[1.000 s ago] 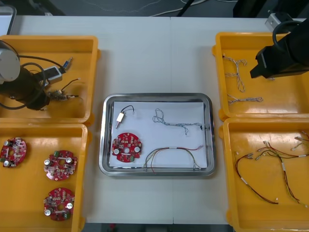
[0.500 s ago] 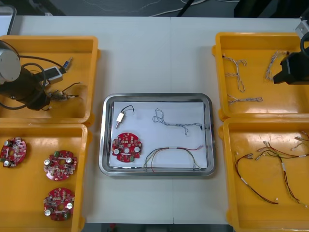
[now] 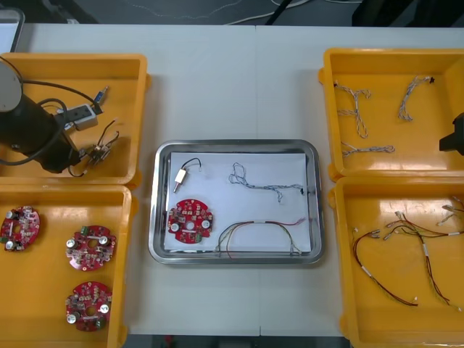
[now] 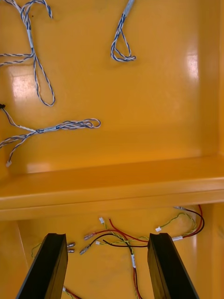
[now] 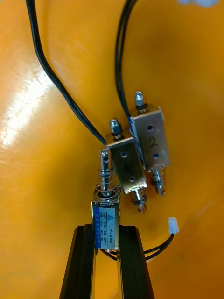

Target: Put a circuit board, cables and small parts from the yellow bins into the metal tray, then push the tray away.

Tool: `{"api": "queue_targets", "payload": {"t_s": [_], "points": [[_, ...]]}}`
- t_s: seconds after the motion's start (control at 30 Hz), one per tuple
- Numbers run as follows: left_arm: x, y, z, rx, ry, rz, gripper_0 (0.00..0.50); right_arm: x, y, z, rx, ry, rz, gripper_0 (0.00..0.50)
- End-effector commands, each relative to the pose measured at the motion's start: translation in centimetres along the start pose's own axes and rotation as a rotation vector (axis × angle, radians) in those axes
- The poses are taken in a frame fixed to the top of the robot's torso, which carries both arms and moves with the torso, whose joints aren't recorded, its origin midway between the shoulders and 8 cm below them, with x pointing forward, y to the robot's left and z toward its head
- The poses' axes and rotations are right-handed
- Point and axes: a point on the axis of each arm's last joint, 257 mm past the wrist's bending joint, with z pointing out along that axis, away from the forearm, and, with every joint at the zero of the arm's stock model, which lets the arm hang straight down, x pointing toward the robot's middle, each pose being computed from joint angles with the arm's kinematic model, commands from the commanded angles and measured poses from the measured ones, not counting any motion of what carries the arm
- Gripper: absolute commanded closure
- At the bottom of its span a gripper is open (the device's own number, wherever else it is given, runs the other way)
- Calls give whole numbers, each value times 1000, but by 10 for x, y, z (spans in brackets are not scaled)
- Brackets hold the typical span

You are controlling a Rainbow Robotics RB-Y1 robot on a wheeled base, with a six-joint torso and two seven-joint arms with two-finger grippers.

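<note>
With the left hand (image 5: 108, 261), held a part (image 5: 106, 223) clamped by its blue-labelled body, fingers (image 5: 86, 261) tight on either side, low in the far left bin (image 3: 72, 65). Found its spring and plunger pointing away from the fingers and touching a second part (image 5: 125, 164), with a third part (image 5: 150, 140) hard against that one. Traced black leads (image 5: 56, 84) from that pair off across the bin floor. Noted a white plug (image 5: 173, 225) just beside the held part.

Judged the part small, rigid and dense for its size, of smooth metal and so apt to slip. Reckoned the flat body the right place to grip, never the spring or plunger, both liable to bend or slide. Expected the thin leads to trail limp and perhaps drag the neighbours along, hence a slow, straight lift.

Farther out, noted the tray (image 3: 235, 143) mid-bench between the bins, already holding a board (image 3: 190, 221), a tray part (image 3: 180, 176), a blue-white cable (image 3: 264, 185) and a red-yellow cable (image 3: 261, 233).

Farthest, placed the right hand (image 4: 107, 240) at the bench's right edge, fingers apart and empty, over the wall (image 4: 112, 187) between the two right bins.
</note>
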Motion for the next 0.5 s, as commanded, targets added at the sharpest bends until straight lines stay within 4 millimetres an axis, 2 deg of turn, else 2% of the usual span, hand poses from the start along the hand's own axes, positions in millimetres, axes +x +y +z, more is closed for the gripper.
{"api": "queue_targets", "payload": {"t_s": [0.03,0.5], "points": [[-10,30,-50,-65,-35,17,500,6,-14,-17,23,-39,37,0],[-16,48,-85,-121,-58,-71,500,30,2,-13,-57,-46,111,0]]}}
